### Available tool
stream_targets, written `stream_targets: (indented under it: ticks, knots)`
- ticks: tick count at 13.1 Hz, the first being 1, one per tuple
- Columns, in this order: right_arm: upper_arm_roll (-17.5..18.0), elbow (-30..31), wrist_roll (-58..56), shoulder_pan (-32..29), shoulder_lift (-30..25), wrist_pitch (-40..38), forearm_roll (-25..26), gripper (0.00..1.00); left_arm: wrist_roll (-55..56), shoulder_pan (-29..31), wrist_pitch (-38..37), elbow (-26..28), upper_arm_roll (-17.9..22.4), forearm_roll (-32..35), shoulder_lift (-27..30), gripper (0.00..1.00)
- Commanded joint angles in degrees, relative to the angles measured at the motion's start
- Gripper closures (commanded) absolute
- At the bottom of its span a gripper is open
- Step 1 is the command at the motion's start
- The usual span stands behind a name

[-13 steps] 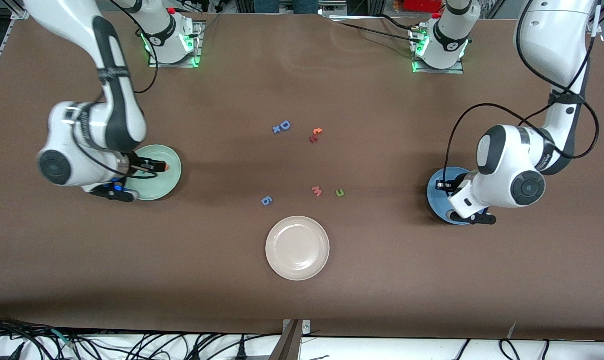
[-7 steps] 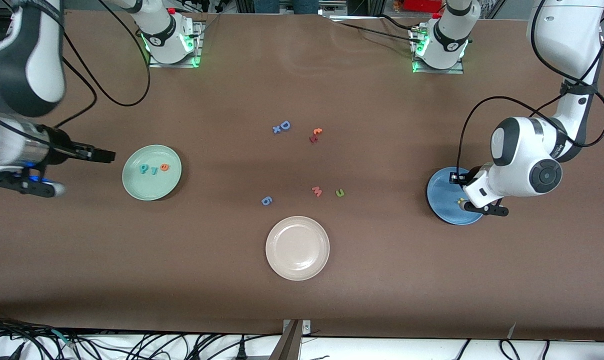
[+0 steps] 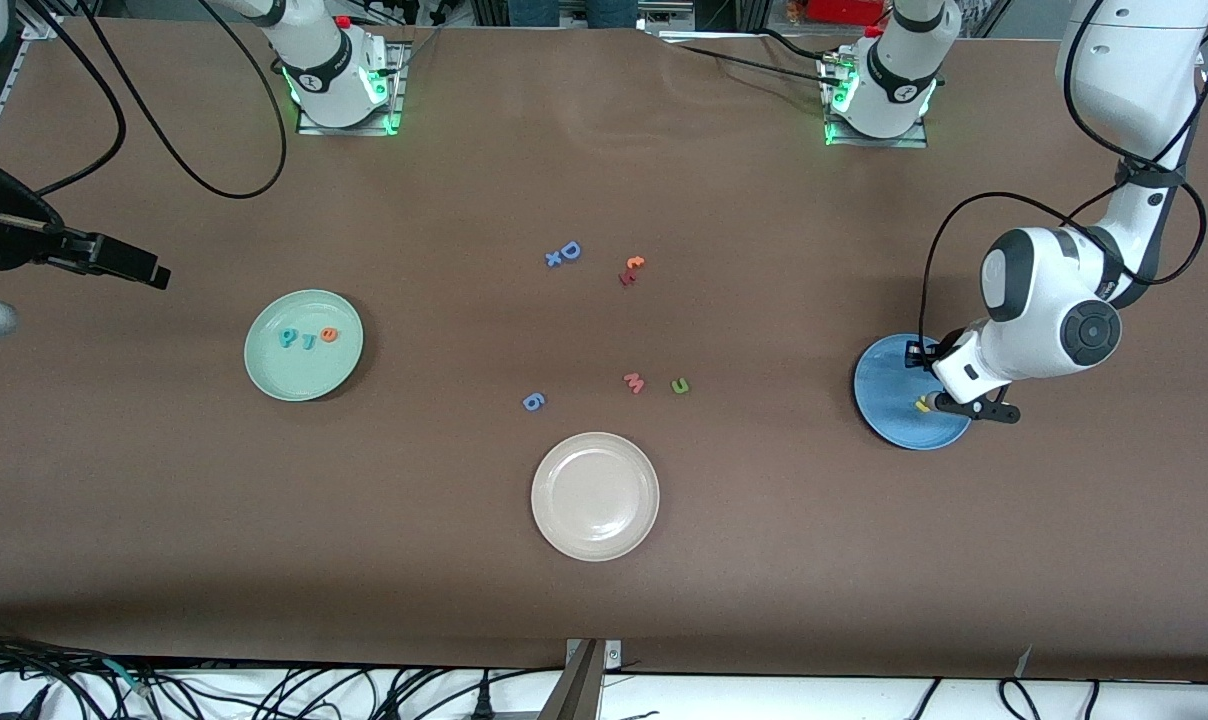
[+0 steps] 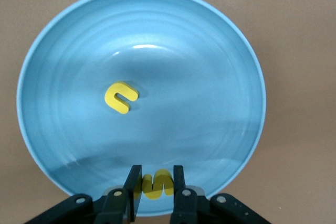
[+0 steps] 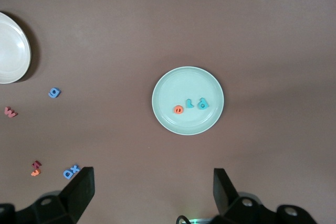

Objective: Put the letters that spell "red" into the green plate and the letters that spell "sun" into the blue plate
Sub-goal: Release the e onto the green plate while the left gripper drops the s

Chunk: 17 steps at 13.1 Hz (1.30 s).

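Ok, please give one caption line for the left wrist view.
Left claw shut on a yellow letter over the blue plate, where another yellow letter already lies.

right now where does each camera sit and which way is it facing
Front view: high across the table, facing both arm bases; shows left gripper over the blue plate.
Left wrist view: looks down into the blue plate; own fingers clamp a yellow letter.
Right wrist view: high above the green plate; right gripper open.
Shared: both plates also appear in front view.
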<state>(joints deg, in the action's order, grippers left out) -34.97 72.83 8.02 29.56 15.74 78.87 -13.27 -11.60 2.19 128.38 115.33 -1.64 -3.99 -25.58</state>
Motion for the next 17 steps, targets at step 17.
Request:
stream_targets:
  ticks: [17]
  knots:
    - [23.5, 7.6, -2.0, -18.8, -8.4, 7.1, 9.8, 0.0, 33.3, -15.5, -7.2, -13.1, -1.2, -9.5, -5.1, 0.0]
